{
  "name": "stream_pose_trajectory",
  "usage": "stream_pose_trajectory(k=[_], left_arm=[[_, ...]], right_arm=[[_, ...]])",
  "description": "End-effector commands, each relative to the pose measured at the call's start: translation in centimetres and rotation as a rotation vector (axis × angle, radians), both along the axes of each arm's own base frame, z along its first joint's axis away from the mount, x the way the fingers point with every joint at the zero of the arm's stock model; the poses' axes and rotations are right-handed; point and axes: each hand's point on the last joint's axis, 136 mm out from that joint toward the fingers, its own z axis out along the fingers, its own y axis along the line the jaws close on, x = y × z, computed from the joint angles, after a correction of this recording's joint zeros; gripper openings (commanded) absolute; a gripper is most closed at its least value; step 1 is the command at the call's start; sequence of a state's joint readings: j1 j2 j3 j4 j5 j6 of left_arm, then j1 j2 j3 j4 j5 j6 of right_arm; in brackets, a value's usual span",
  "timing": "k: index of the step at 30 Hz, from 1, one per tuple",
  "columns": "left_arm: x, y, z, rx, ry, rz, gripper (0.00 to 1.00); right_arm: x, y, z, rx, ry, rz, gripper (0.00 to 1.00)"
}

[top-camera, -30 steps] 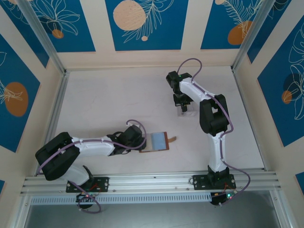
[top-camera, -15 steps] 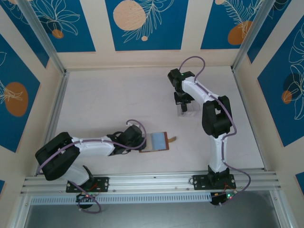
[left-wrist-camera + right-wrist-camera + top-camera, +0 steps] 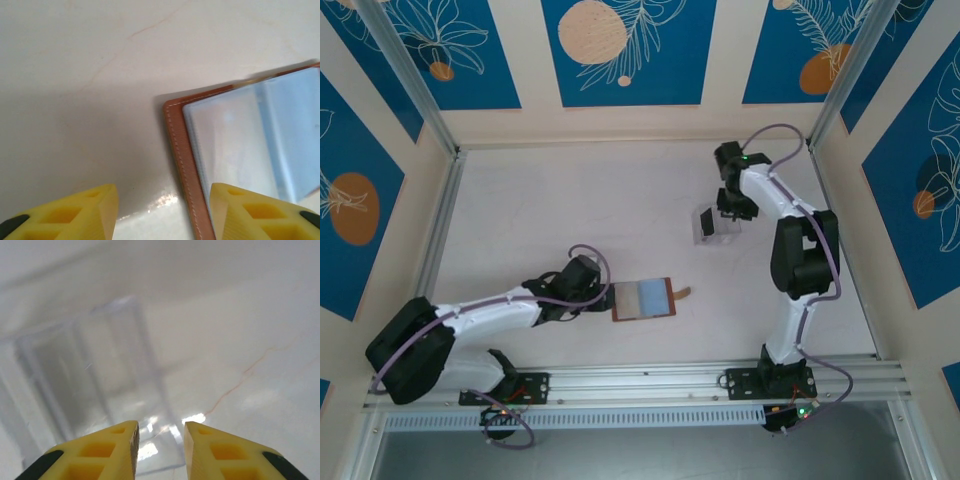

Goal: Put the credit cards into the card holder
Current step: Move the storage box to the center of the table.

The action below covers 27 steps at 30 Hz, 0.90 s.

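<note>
The card holder (image 3: pixel 643 298) lies open on the table, brown-edged, with pale blue clear sleeves inside and its snap tab (image 3: pixel 684 293) to the right. My left gripper (image 3: pixel 603 298) sits at its left edge, open. In the left wrist view, the card holder (image 3: pixel 250 145) has its stitched left border just inside the right finger (image 3: pixel 235 210), and my left gripper (image 3: pixel 161 194) holds nothing. My right gripper (image 3: pixel 730 212) hangs by the right side of the clear plastic tray (image 3: pixel 710 225), and in its own view the right gripper (image 3: pixel 160 429) is open and empty. I cannot make out the credit cards.
The clear plastic tray (image 3: pixel 85 380) looks blurred and greyish from the right wrist, and its contents are unclear. Aluminium rails (image 3: pixel 640 380) run along the near edge. Patterned walls close in the white table (image 3: pixel 550 210) on three sides.
My right gripper has swung right, from above the clear tray to its right side. My left arm has drawn back to the left, and its gripper now sits at the card holder's left edge.
</note>
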State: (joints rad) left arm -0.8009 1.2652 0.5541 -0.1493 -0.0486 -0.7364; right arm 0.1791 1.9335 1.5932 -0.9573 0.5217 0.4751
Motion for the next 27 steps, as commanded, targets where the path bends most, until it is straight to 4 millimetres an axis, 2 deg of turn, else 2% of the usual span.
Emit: stream_pose_trajectory(k=[1, 6, 12, 14, 19, 24, 27], left_arm=[[-0.4, -0.3, 1.8, -0.032, -0.006, -0.061, 0.53], [0.0, 0.1, 3.0, -0.043, -0.014, -0.052, 0.54], [0.6, 0.1, 3.8, -0.047, -0.020, -0.060, 0.55], [1.2, -0.3, 4.4, -0.054, -0.024, -0.077, 0.56], [2.7, -1.9, 5.4, -0.069, -0.025, -0.114, 0.57], [4.1, -3.2, 5.6, -0.082, -0.016, -0.135, 0.58], [4.9, -4.7, 6.0, -0.116, -0.007, -0.162, 0.57]], right_arm=[[0.6, 0.7, -0.7, 0.052, -0.011, -0.030, 0.32], [1.0, 0.8, -2.6, 0.067, 0.019, -0.033, 0.31], [0.5, 2.6, -3.7, 0.100, 0.040, 0.021, 0.12], [-0.1, 3.4, -3.9, 0.105, 0.047, 0.044, 0.07], [-1.3, 5.4, -4.0, 0.081, 0.055, 0.138, 0.01], [-3.1, 8.0, -4.6, 0.073, 0.085, 0.248, 0.00], [-4.6, 9.7, -4.8, 0.098, 0.097, 0.293, 0.00]])
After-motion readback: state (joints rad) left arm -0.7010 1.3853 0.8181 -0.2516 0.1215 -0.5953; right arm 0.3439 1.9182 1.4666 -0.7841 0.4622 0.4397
